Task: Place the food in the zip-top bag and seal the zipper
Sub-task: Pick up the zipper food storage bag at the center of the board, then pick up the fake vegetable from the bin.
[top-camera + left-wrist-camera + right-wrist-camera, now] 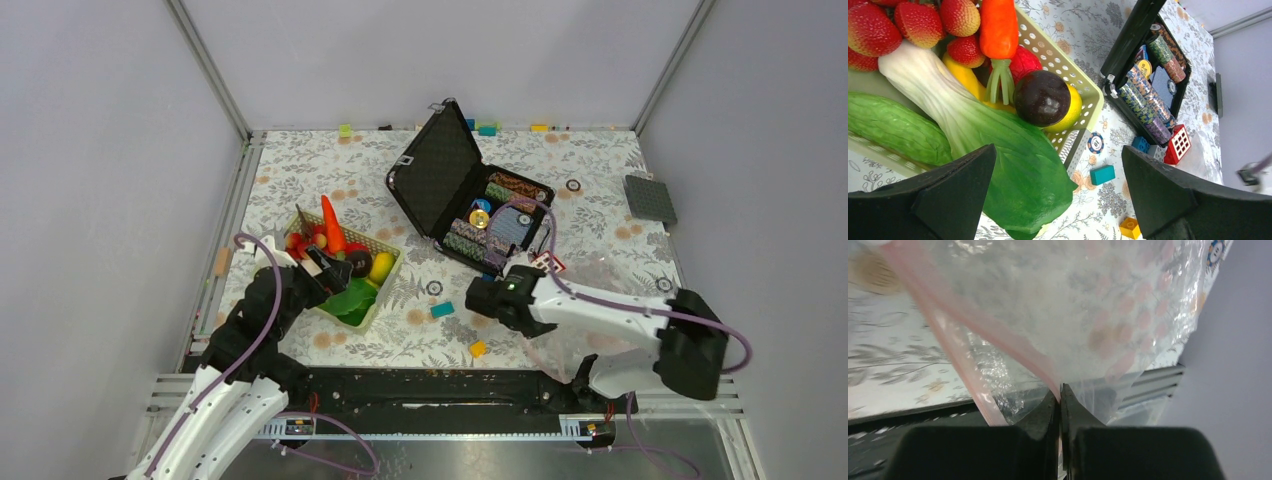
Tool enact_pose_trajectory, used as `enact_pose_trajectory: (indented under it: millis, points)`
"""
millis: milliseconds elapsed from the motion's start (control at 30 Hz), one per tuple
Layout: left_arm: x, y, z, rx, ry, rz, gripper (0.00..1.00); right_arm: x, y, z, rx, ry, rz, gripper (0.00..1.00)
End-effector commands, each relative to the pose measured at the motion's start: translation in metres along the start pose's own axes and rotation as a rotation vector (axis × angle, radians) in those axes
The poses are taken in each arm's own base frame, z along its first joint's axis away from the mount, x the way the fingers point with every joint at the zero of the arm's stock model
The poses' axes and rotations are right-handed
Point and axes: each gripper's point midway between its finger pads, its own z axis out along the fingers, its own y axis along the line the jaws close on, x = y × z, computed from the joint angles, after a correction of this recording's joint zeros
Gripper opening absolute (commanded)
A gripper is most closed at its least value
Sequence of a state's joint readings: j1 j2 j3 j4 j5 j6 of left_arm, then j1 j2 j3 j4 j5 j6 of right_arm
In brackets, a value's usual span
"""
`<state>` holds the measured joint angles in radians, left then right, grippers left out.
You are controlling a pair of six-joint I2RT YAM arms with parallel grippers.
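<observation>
at the right gripper [1060,395], black fingers pressed together, pinching the pale pink zipper [998,335] of the zip-top bag [1073,295] between the tips. fanning up and away from that pinch: clear, crinkled, glossy film, floppy and bunched, with the floral table cover [888,355] blurred beside it; far edges cut off by the frame, inside too hazy to read. at the left gripper [1058,155], two matte black wedge fingers spread wide, nothing between them. just beyond the tips, a broad waxy green leaf [1018,170] on a white stalk, overlapping the rim of the pale slatted basket [1068,55]. further beyond, a glossy dark round fruit [1042,97] against a yellow piece [1074,107], mostly hidden; an orange carrot [998,25] and pebbled red berries [918,22], cropped at the top edge. out past the right-hand finger, an open black case [1130,40] of striped poker chips [1148,102], and a teal block [1102,174].
</observation>
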<state>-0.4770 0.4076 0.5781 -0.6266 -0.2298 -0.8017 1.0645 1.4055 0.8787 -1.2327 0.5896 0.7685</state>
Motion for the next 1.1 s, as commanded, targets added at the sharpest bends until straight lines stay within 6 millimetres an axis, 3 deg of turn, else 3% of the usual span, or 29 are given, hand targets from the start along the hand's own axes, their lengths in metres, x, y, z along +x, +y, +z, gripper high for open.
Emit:
enact_pose_trajectory:
  millis: [0, 167, 300, 400, 467, 700, 867, 1067]
  points:
    - [-0.010, -0.027, 0.000, 0.120, -0.021, 0.010, 0.99, -0.026, -0.026, -0.039, -0.075, -0.154, 0.125, 0.00]
    - [-0.014, -0.052, 0.000, 0.239, -0.030, 0.022, 0.99, -0.048, -0.033, -0.079, -0.235, -0.257, 0.245, 0.00]
    - [-0.013, -0.066, 0.005, 0.281, 0.001, 0.038, 0.99, -0.075, -0.025, -0.108, -0.347, -0.333, 0.291, 0.00]
    - [-0.013, -0.064, 0.012, 0.235, 0.031, 0.054, 0.99, -0.107, -0.015, -0.133, -0.434, -0.422, 0.341, 0.00]
    - [-0.011, -0.053, 0.018, 0.144, 0.057, 0.056, 0.99, -0.123, -0.011, -0.145, -0.467, -0.468, 0.358, 0.00]
    - [-0.013, -0.016, 0.028, -0.115, 0.077, 0.043, 0.99, -0.155, 0.010, -0.149, -0.534, -0.479, 0.394, 0.00]
    - [-0.006, -0.023, 0.046, -0.138, 0.135, 0.028, 0.99, -0.169, 0.037, -0.145, -0.657, -0.445, 0.395, 0.00]
    - [0.002, -0.027, 0.068, -0.158, 0.180, 0.046, 0.99, -0.180, 0.043, -0.134, -0.661, -0.433, 0.431, 0.00]
